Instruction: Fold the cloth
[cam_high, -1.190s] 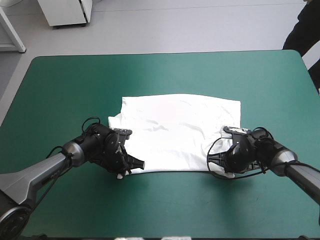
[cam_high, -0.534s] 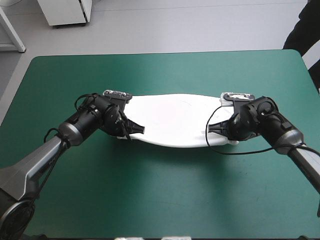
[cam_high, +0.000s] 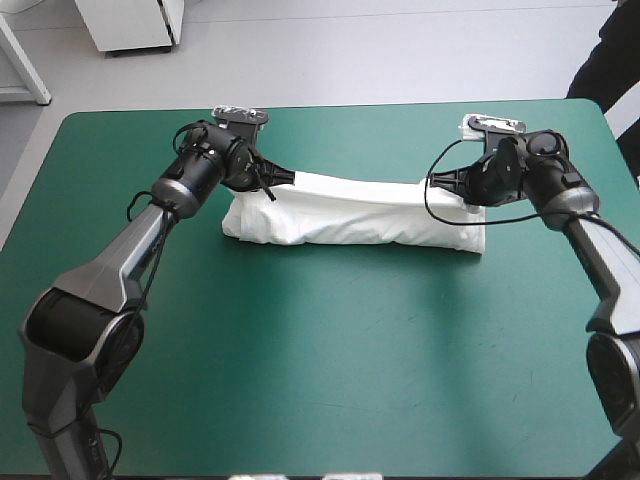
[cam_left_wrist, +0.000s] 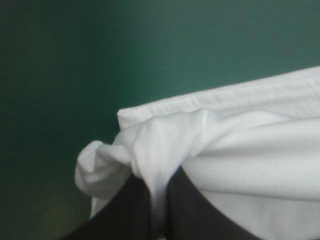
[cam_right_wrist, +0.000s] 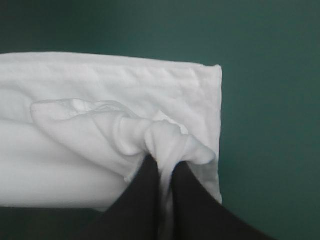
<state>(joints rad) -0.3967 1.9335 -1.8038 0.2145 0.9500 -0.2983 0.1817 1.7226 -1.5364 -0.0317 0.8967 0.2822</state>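
The white T-shirt (cam_high: 350, 215) lies folded over itself as a long band across the far middle of the teal-green table (cam_high: 320, 350). My left gripper (cam_high: 272, 183) is shut on the T-shirt at the band's left end, holding a bunched corner (cam_left_wrist: 150, 150) above the layer below. My right gripper (cam_high: 466, 187) is shut on the T-shirt at the right end, a knot of cloth (cam_right_wrist: 165, 142) pinched between its black fingers. Both held corners hang over the shirt's far part, near its far hem (cam_right_wrist: 125, 70).
Bare teal-green cover runs all along the near half of the table and beyond the shirt's two ends. The table's far edge (cam_high: 330, 107) is a short way past the grippers. A white cabinet (cam_high: 130, 25) stands on the floor beyond.
Both grippers have carried the shirt's near edge up and away toward the far edge. The flat spread shirt has become a narrow folded band farther back on the table.
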